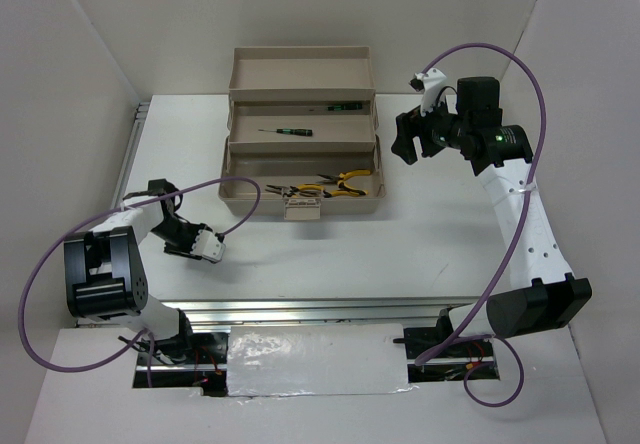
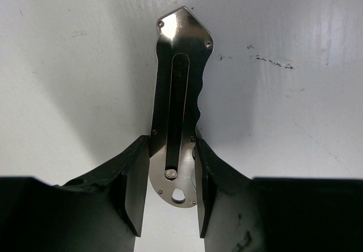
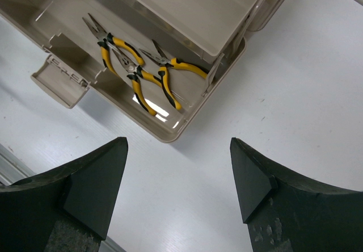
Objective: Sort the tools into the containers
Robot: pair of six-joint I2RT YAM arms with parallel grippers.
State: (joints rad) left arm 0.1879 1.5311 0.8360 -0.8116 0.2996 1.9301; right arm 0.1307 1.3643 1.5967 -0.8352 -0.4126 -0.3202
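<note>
- The grey metal tool [image 2: 178, 93] is lying on the white table [image 1: 400, 254], left of the toolbox [image 1: 300, 94] and nearer the arms; its long axis is running straight out from the left gripper [image 2: 170, 150], angled tip pointing away from the wrist, rounded end with the hole sitting between the fingers [image 2: 133, 184]
- The left gripper is pinching that rounded end, both fingers touching its sides; how firmly, I cannot tell
- The toolbox is standing farther back and to the right of this grip, so the carry will probably be heading that way
- The pliers [image 3: 136, 70] are lying in the lowest tray
- The right gripper [image 3: 178, 172] is hanging spread and empty beside the toolbox's right end; the left arm is nearer the tool
</note>
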